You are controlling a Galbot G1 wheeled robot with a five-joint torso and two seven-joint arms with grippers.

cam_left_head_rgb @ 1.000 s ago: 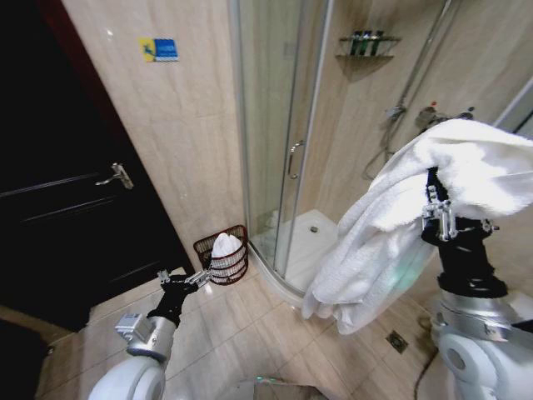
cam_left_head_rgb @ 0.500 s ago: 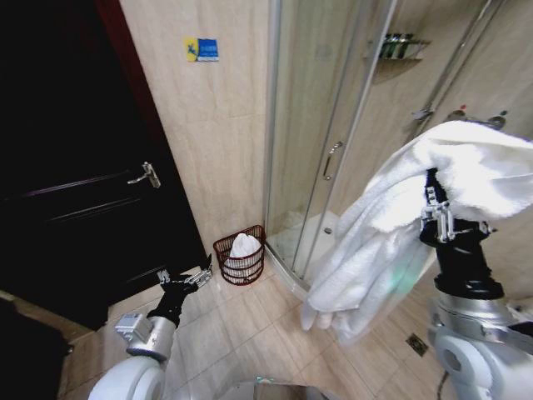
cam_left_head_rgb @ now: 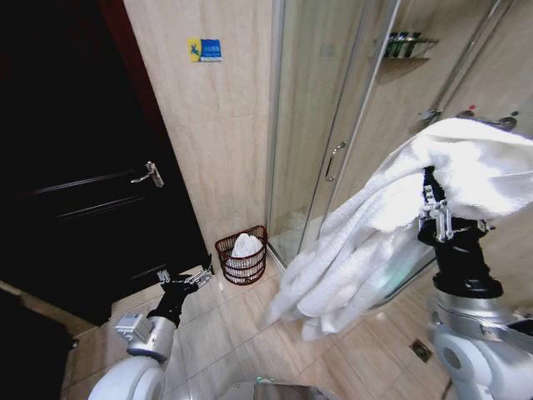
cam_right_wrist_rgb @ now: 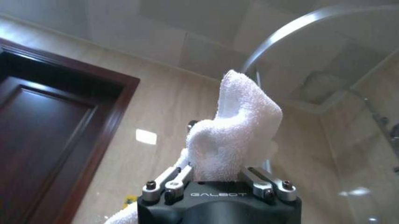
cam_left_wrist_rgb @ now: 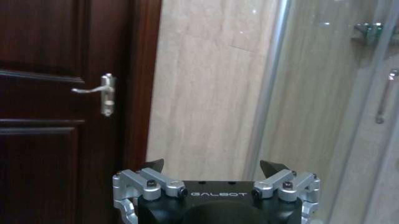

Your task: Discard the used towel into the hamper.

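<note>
Tiled floor, hamper (cam_left_head_rgb: 243, 257) far below towel-clamping right claw (cam_left_head_rgb: 432, 198)

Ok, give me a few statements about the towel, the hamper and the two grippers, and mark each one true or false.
1. The right gripper is shut on a white towel. True.
2. The hamper stands empty. False: something white already lies in it.
3. The left gripper has its jaws open and holds nothing. True.
4. The hamper sits inside the shower. False: it stands on the floor outside, against the wall between the door and the shower glass.
5. The towel hangs directly over the hamper. False: in the head view it hangs off to the right of it.
</note>
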